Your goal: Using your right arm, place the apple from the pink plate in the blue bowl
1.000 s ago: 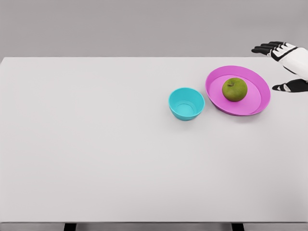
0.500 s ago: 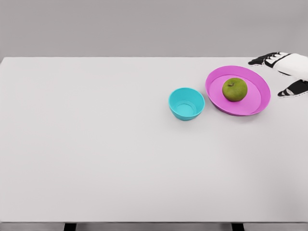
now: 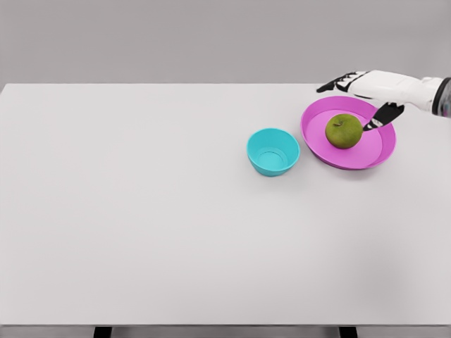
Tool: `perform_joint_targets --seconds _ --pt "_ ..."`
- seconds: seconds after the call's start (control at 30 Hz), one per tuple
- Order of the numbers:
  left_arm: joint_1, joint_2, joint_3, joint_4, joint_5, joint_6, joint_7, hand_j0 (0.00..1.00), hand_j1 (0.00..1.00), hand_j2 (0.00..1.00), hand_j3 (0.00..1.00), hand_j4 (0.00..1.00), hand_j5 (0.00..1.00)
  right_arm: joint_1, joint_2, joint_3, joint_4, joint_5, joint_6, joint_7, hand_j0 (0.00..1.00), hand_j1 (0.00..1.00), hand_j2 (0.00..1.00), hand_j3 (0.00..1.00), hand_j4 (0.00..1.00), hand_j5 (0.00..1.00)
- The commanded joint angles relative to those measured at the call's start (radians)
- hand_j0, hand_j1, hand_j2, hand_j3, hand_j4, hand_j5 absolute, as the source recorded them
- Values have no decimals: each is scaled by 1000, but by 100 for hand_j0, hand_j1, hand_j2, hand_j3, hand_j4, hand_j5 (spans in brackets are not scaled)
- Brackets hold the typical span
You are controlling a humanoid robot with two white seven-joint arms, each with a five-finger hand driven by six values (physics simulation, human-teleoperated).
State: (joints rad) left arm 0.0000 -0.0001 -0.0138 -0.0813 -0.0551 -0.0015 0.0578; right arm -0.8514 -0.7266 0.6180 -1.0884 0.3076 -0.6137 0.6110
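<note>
A green apple lies in the middle of the pink plate at the table's right rear. The blue bowl stands just left of the plate and holds nothing. My right hand reaches in from the right edge, above the plate's far rim. It is open: the fingers stretch past the apple's far side, and the thumb hangs just right of the apple. I cannot tell whether the thumb touches the fruit. The left arm does not show.
The white table spans nearly the whole view, with its front edge at the bottom. A grey wall lies behind its far edge.
My right hand has moved left from the picture's right edge to above the plate, fingers and thumb now on either side of the apple. Apple, plate and bowl have not moved.
</note>
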Motion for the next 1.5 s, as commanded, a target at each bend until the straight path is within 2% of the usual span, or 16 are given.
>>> perform_joint_targets --seconds 0.0,0.17,0.27,0.63,0.93,1.47 --pt "0 0 0 0 0 0 -1 100 100 100 100 100 100 0 -4 0 13 21 3 0 100 100 100 100 100 100" --pt "0 0 0 0 0 0 1 100 100 100 100 100 100 2 0 9 15 31 3 0 100 100 100 100 100 100" --pt "0 0 0 0 0 0 -1 100 100 100 100 100 100 2 9 55 50 31 3 0 100 100 100 100 100 100" --pt "0 0 0 0 0 0 1 100 100 100 100 100 100 -2 23 80 107 56 3 0 100 100 100 100 100 100" --pt "0 0 0 0 0 0 -1 100 100 100 100 100 100 -63 75 155 194 58 3 0 100 100 100 100 100 100" --pt "0 0 0 0 0 0 1 100 100 100 100 100 100 -84 98 161 252 79 3 0 100 100 100 100 100 100"
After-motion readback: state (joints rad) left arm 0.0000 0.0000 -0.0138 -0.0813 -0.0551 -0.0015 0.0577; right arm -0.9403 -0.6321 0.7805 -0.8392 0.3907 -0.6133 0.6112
